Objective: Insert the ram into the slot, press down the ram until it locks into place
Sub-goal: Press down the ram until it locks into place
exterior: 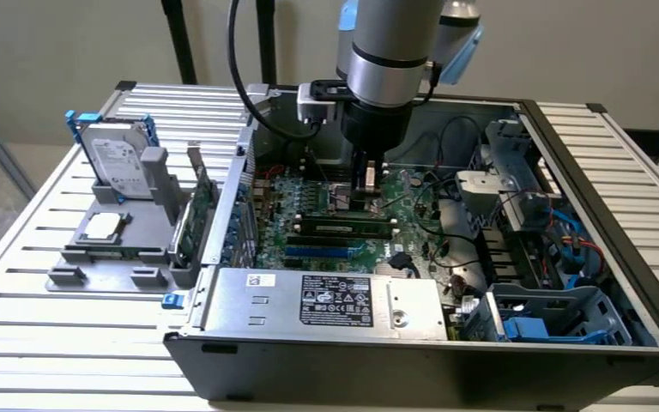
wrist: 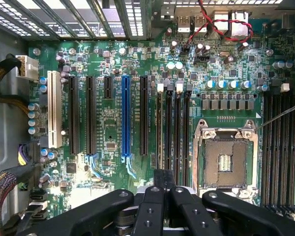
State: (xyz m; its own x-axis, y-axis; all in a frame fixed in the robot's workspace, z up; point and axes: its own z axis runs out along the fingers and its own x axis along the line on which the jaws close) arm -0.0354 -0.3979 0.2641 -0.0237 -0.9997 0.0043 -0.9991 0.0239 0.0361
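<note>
Black jointed gripper (wrist: 163,183) linkages sit closest in the wrist view. The 2 fingers (wrist: 150,209) are drawn in tight against each other, with only a narrow dark gap between them, so I read them as closed. They pinch nothing.

In the exterior view the gripper (exterior: 366,199) hangs from the silver arm (exterior: 389,43) inside the open black computer case (exterior: 421,365), low over the green motherboard (wrist: 113,128). Just under its tip stands the ram (exterior: 341,225), a long thin green stick with a row of small black chips. It appears to be upright on its edge along the long narrow black slot (wrist: 162,132), 1 of 4 alike beside the square metal processor socket (wrist: 225,160). The bright blue socket (wrist: 126,118) lies a little further off. Whether the slot's end latches are closed I cannot make out, nor whether the gripper touches the stick.

My judgement is that the ram is light and stiff along its length but brittle, and that it would bend or crack under a skewed load. Its flat faces carry chips, so the bare upper edge near the middle looks the safest place to hold or press. Force should go straight down, since tilting could jam 1 end.
</note>
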